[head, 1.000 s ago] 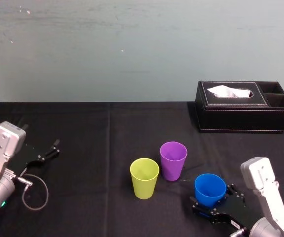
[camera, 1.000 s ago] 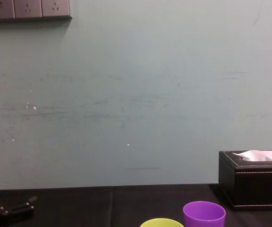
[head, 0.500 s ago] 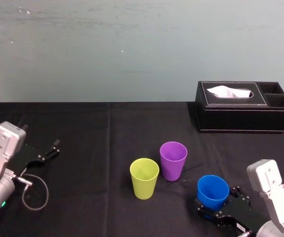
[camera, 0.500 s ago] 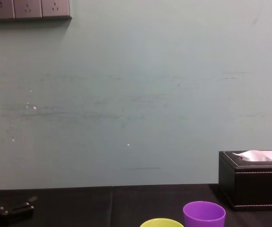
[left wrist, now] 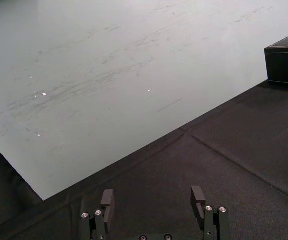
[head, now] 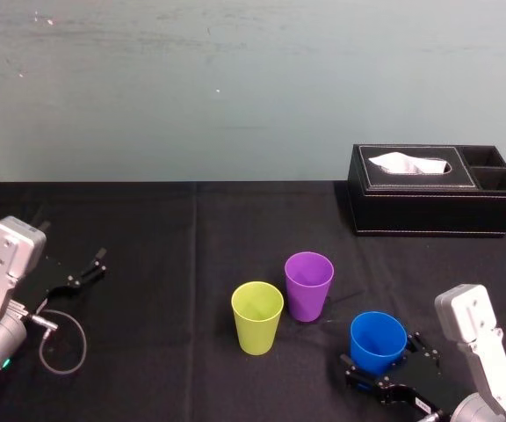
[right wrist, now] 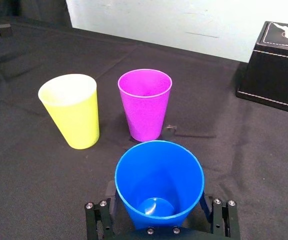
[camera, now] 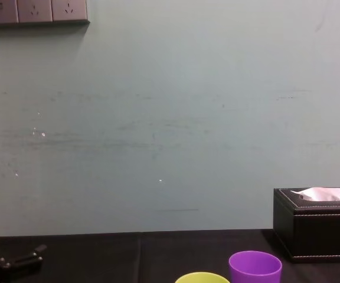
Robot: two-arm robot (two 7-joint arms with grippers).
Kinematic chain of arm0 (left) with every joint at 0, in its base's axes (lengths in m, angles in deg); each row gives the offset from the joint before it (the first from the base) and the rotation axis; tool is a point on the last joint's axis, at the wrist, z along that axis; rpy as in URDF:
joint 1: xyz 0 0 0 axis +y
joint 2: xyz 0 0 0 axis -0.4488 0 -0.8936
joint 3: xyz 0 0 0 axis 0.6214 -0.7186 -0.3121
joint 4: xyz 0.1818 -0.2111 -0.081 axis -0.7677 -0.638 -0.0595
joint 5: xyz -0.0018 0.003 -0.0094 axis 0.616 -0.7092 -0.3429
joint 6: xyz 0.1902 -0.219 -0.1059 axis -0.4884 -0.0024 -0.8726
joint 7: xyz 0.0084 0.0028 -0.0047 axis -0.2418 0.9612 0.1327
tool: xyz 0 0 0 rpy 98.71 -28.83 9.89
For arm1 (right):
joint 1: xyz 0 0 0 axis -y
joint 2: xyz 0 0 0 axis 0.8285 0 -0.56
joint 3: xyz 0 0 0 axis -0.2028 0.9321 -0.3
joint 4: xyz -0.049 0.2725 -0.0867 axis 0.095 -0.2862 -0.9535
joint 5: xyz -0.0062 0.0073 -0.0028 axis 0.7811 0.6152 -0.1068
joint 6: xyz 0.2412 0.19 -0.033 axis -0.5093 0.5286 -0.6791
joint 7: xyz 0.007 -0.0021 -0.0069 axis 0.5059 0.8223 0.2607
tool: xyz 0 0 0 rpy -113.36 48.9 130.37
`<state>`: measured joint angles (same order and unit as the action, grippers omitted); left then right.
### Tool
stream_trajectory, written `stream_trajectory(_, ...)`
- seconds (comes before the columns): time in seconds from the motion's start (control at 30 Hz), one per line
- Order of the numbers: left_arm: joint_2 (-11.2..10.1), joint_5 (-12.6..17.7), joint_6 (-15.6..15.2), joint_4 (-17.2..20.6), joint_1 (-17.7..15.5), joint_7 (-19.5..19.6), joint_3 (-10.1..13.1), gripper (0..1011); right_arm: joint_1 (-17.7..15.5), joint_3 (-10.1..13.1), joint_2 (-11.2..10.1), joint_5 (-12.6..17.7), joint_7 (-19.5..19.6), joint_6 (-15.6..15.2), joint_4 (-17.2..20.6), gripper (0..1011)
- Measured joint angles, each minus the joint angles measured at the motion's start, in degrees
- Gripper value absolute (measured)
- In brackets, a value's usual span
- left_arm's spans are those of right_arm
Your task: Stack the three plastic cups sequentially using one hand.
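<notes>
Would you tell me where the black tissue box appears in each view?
Head view: black tissue box at the far right, near the wall.
Chest view: box at the right edge, behind the purple cup.
Right wrist view: box beyond the purple cup.
Left wrist view: box's corner by the wall.
Shared landmark: purple cup.

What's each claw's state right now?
Left claw: open, empty, parked over the table's left side.
Right claw: open around the blue cup.
</notes>
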<state>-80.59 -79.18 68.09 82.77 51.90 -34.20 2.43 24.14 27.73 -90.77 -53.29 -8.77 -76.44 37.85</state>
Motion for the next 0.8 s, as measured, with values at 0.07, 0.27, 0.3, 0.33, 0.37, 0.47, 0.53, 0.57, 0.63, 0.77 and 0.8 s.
stream_trajectory(0.07, 0.0, 0.0, 0.0, 0.0, 0.0, 0.0, 0.0, 1000, 0.08, -0.07, 0.04, 0.09, -0.06, 0.11, -0.11, 1003)
stream_trajectory(0.27, 0.0, 0.0, 0.0, 0.0, 0.0, 0.0, 0.0, 1000, 0.07, -0.07, 0.03, 0.11, -0.08, 0.11, -0.11, 1003)
stream_trajectory(0.3, 0.0, 0.0, 0.0, 0.0, 0.0, 0.0, 0.0, 1000, 0.07, -0.06, 0.03, 0.11, -0.08, 0.11, -0.11, 1003)
stream_trajectory(0.33, 0.0, 0.0, 0.0, 0.0, 0.0, 0.0, 0.0, 1000, 0.06, -0.06, 0.03, 0.11, -0.08, 0.11, -0.11, 1003)
stream_trajectory(0.37, 0.0, 0.0, 0.0, 0.0, 0.0, 0.0, -0.01, 1000, 0.06, -0.07, 0.03, 0.11, -0.08, 0.11, -0.11, 1003)
stream_trajectory(0.47, 0.0, 0.0, 0.0, 0.0, 0.0, 0.0, 0.0, 1000, 0.05, -0.07, 0.01, 0.11, -0.09, 0.11, -0.11, 947)
stream_trajectory(0.53, 0.0, 0.0, 0.0, 0.0, 0.0, 0.0, 0.0, 1000, 0.04, -0.07, 0.0, 0.11, -0.08, 0.11, -0.11, 917)
stream_trajectory(0.57, 0.0, 0.0, 0.0, 0.0, 0.0, 0.0, 0.0, 1000, 0.04, -0.07, 0.0, 0.11, -0.08, 0.11, -0.1, 908)
stream_trajectory(0.63, 0.0, 0.0, 0.0, 0.0, 0.0, 0.0, 0.0, 1000, 0.05, -0.06, 0.0, 0.1, -0.08, 0.1, -0.1, 839)
stream_trajectory(0.77, 0.0, 0.0, 0.0, 0.0, 0.01, 0.0, -0.01, 1000, 0.04, -0.07, -0.01, 0.09, -0.08, 0.09, -0.08, 743)
stream_trajectory(0.8, 0.0, 0.0, 0.0, 0.0, 0.0, 0.0, -0.01, 1000, 0.05, -0.07, -0.01, 0.09, -0.08, 0.09, -0.08, 723)
